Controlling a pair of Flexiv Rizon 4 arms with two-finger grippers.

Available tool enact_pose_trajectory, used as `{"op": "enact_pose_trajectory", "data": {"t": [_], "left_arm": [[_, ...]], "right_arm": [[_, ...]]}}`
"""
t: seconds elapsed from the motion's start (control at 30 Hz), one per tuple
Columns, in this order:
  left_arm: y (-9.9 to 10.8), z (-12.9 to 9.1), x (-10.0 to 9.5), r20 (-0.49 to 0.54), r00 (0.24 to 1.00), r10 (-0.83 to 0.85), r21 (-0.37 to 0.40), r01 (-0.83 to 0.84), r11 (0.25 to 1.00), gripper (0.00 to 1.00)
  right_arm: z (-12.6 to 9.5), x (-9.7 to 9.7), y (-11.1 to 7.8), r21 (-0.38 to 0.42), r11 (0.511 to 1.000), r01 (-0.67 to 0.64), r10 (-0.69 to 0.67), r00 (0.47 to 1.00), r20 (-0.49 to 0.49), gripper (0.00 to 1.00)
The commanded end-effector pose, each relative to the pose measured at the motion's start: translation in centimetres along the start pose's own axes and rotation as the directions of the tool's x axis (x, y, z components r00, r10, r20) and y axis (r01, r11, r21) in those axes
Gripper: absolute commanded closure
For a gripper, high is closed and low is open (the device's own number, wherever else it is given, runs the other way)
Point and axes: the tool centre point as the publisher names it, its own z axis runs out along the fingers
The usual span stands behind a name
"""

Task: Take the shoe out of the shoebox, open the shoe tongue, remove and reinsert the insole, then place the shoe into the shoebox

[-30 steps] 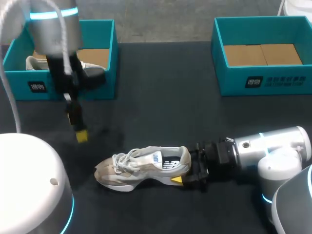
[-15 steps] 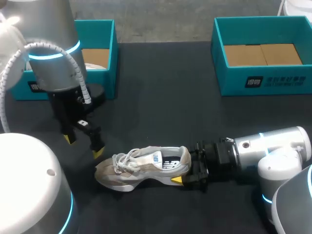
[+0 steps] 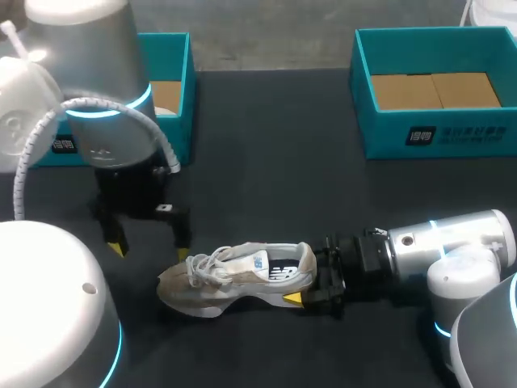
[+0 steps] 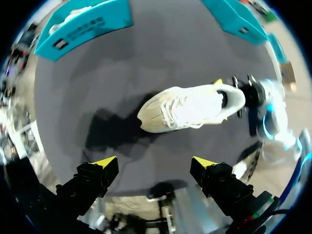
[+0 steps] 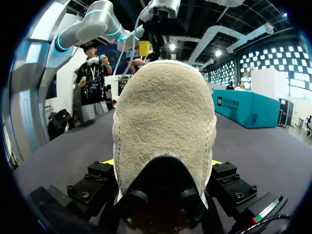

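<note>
Two open-topped teal shoeboxes of rectangular card stand at the far side of the dark, matte tabletop (image 3: 266,162). The left shoebox (image 3: 176,77), partly hidden behind the left arm, holds a pale second shoe (image 4: 73,15), seen from the left wrist view, lying on a brown cardboard floor. The right shoebox (image 3: 436,133) holds only its brown cardboard floor (image 3: 432,89), made of two flat panels.

One sneaker (image 3: 234,275) lies outside the boxes on the near tabletop, sole down. It has a beige suede toe and heel, a white upper, white laces (image 3: 202,267) and a thick pale sole. The right hand (image 3: 305,275) is clenched on the sneaker's rounded suede heel, one yellow-tipped finger on each side. The left hand (image 3: 150,250) is spread wide and grasps nothing. It hangs above the tabletop just beside the sneaker's toe, its two yellow tips pointing down.
</note>
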Motion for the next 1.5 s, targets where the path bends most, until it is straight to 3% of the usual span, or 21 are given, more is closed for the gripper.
{"op": "enact_pose_trajectory", "data": {"t": [0.03,0.17,0.33,0.47,0.83,0.9,0.97,1.03,1.1,1.5], "left_arm": [[-1.9,0.6,1.9,0.054,0.982,-0.179,-0.079,0.183,0.980,0.00],[-2.2,1.2,2.8,0.072,0.971,-0.230,-0.092,0.236,0.967,0.00],[-1.5,2.0,4.2,0.083,0.962,-0.261,-0.038,0.264,0.964,0.00],[-1.6,2.2,5.3,0.100,0.964,-0.245,-0.076,0.253,0.964,0.00],[-1.5,2.5,5.6,0.104,0.964,-0.245,-0.078,0.253,0.964,0.00],[-1.4,3.2,6.4,0.108,0.964,-0.243,-0.066,0.250,0.966,0.00],[-1.4,3.8,7.3,0.108,0.958,-0.267,-0.006,0.270,0.963,0.00],[-1.6,4.1,8.1,0.120,0.960,-0.253,-0.030,0.258,0.966,0.00],[-2.0,4.4,8.9,0.127,0.954,-0.271,-0.002,0.273,0.962,0.00],[-5.3,5.7,12.6,0.177,0.926,-0.334,0.004,0.339,0.941,0.00]], "right_arm": [[0.2,0.0,0.1,0.006,1.000,-0.001,0.001,1.000,-0.003,1.00],[0.2,0.0,0.1,0.006,1.000,-0.001,0.001,1.000,-0.003,1.00],[0.2,0.0,0.1,0.006,1.000,-0.001,0.001,1.000,-0.003,1.00],[0.2,0.0,0.1,0.006,1.000,-0.001,0.001,1.000,-0.003,1.00],[0.2,0.0,0.1,0.006,1.000,-0.001,0.001,1.000,-0.003,1.00],[0.2,0.0,0.1,0.006,1.000,-0.001,0.001,1.000,-0.003,1.00],[0.2,0.0,0.1,0.006,1.000,-0.001,0.001,1.000,-0.003,1.00],[0.2,0.0,0.1,0.006,1.000,-0.001,0.001,1.000,-0.003,1.00],[0.2,0.0,0.1,0.006,1.000,-0.001,0.001,1.000,-0.003,1.00],[0.2,0.0,0.1,0.006,1.000,-0.001,0.001,1.000,-0.003,1.00]]}}
